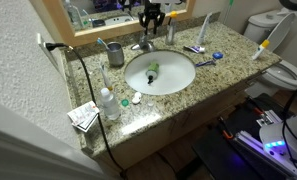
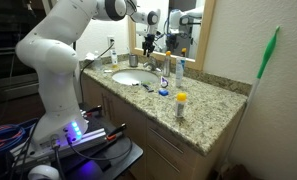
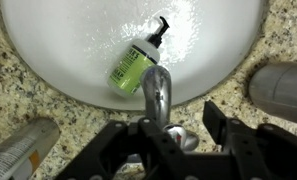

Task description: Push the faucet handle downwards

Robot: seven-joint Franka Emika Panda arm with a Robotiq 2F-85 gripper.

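In the wrist view the tool [image 3: 173, 128] is a dark blur cut off by the bottom edge, and how its jaws stand cannot be told. The faucet handle [image 3: 178, 138] shows only as a small shiny patch behind it, so contact cannot be judged. The grey cup [image 3: 283, 95] runs off the right edge, a blurred silver tube [image 3: 23, 150] runs off the lower left, and the basin [image 3: 48, 40] is cropped at the top. In an exterior view the toilet [image 1: 280, 70] is cut by the right edge and the mirror [image 1: 108, 10] by the top. In both exterior views the handle is too small to make out.
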